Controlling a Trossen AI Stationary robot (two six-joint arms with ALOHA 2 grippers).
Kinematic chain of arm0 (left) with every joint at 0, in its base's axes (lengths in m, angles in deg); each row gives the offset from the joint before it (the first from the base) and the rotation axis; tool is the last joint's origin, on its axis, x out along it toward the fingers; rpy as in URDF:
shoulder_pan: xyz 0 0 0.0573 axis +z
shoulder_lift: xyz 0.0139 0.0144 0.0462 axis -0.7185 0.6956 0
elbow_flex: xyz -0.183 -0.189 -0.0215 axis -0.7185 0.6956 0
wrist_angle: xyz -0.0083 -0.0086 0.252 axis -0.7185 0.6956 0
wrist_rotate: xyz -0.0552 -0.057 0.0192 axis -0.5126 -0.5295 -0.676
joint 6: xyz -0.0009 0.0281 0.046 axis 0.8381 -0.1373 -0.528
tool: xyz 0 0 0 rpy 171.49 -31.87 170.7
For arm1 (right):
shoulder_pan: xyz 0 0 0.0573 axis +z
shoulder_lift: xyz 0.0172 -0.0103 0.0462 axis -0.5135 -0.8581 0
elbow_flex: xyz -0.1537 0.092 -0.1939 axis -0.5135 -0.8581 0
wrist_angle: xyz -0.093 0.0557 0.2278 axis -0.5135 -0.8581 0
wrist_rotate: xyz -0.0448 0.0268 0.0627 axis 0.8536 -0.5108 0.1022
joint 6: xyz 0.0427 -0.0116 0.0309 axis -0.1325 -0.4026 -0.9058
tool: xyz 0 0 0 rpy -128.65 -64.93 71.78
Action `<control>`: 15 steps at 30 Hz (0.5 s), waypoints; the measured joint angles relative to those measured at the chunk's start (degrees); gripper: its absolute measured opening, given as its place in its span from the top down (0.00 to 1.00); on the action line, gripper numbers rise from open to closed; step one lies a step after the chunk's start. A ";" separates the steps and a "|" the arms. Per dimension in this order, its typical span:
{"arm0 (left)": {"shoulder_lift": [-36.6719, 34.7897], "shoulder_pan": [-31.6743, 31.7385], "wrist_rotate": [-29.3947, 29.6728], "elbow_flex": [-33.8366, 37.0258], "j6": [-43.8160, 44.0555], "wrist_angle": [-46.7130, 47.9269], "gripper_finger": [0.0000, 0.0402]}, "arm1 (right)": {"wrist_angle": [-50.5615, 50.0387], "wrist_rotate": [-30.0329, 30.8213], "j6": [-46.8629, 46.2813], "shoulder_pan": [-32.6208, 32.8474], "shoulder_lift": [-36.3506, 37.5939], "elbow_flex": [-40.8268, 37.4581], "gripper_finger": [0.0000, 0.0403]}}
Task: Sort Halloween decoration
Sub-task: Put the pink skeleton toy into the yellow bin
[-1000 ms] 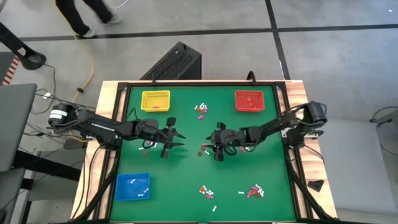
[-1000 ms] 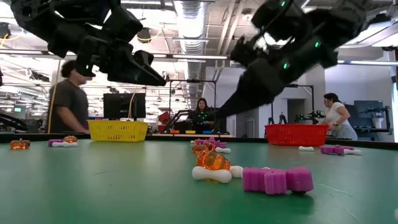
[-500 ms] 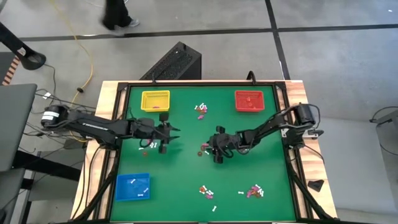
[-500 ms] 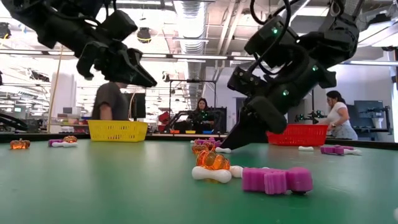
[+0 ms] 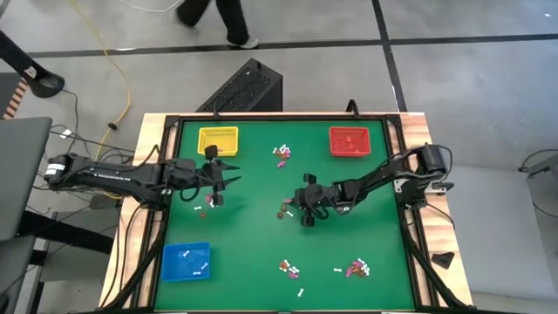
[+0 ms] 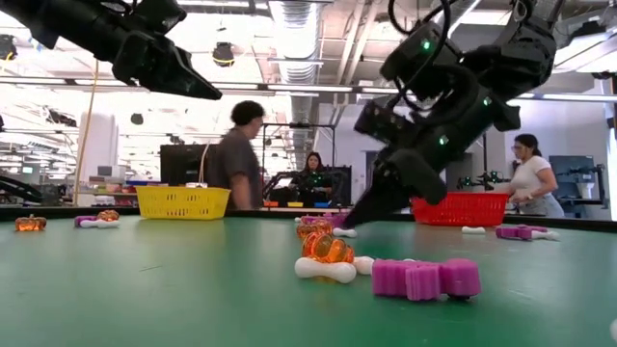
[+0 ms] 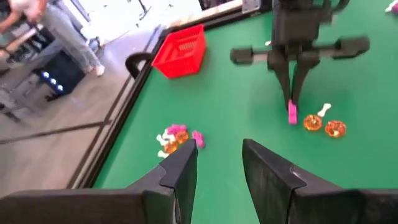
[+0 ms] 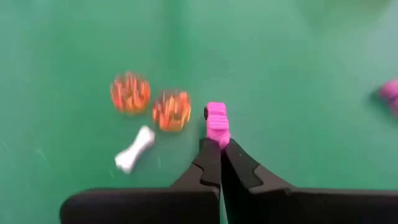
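Note:
The Halloween decoration lies in small heaps on the green table [image 5: 253, 244]. At the table's middle my right gripper [image 8: 219, 152] is shut on a pink trinket [image 8: 217, 120]. Beside it lie two orange trinkets [image 8: 130, 92] [image 8: 171, 110] and a white bone-shaped one [image 8: 134, 150]. My left gripper [image 7: 217, 165] hangs open above the table's left half, near the yellow tray [image 5: 218, 139], with nothing between its fingers. The left wrist view shows the right gripper [image 7: 292, 99] on the pink trinket from the front. My right gripper pinches the pink trinket's near end [image 8: 218, 138] between its two fingertips. The fingers slant down from the table's right side and lie along the trinket. The trinket sticks out beyond the tips, low at the table's surface; whether it is lifted clear I cannot tell.
The red tray [image 5: 349, 139] stands at the far right and the blue tray [image 5: 186, 262] at the near left. More trinket heaps lie at the far middle [image 5: 282, 154], the near middle [image 5: 290, 269], the near right [image 5: 356, 269] and under the left arm [image 5: 209, 202]. People move about beyond the table.
My left gripper has risen and drawn back toward the table's left and far edges, tipping up toward level. My right gripper has sunk to the table's surface at the pink trinket.

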 joint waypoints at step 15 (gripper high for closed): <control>-0.51 7.02 38.39 -0.01 18.82 14.30 0.70 | 1.88 -1.99 6.60 -12.72 -10.63 26.80 0.95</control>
